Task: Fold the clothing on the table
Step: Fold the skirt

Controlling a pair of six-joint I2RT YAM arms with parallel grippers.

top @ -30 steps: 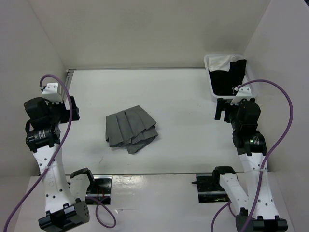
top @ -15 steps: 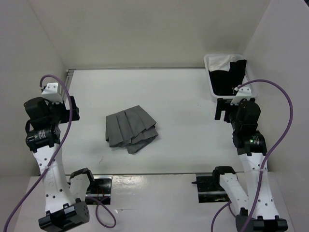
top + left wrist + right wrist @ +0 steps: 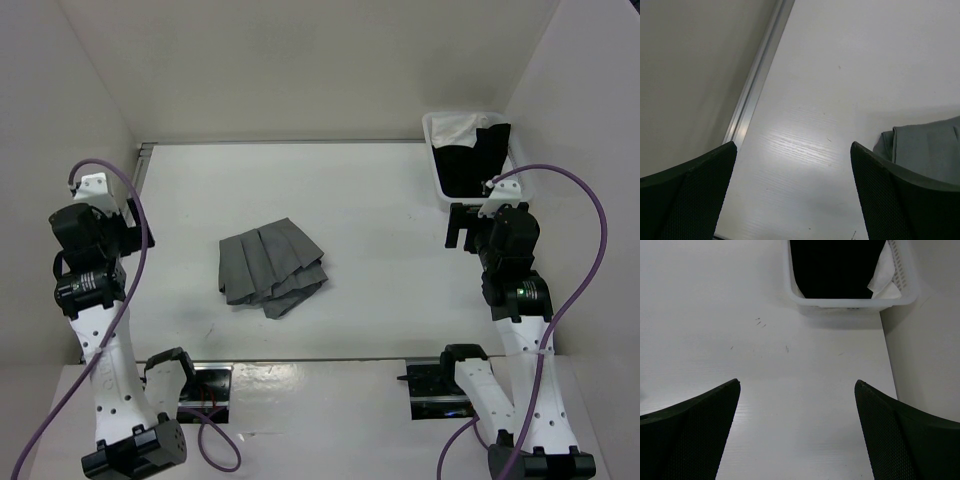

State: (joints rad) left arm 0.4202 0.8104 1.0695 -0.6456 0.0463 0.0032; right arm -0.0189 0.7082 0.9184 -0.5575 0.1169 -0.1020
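Skirt [image 3: 272, 270] sits in a loose, half-doubled heap left of centre on the white worktop [image 3: 380, 200], well apart from both arms. Over in the far right corner, the basket [image 3: 437, 175] holds dark and white laundry (not our concern). Now the left hand [image 3: 792, 145] hangs spread and empty by the side rail; the right hand [image 3: 797, 382] is likewise spread, empty, near the basket. The danger, I'd say: pinching only the top layer, so the slippery pleats slide and the heap fans apart.

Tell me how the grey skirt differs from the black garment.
The skirt is grey and pleated; the black garment shows no pleats. The skirt lies on the open table; the black garment sits in the basket. Both are soft cloth.
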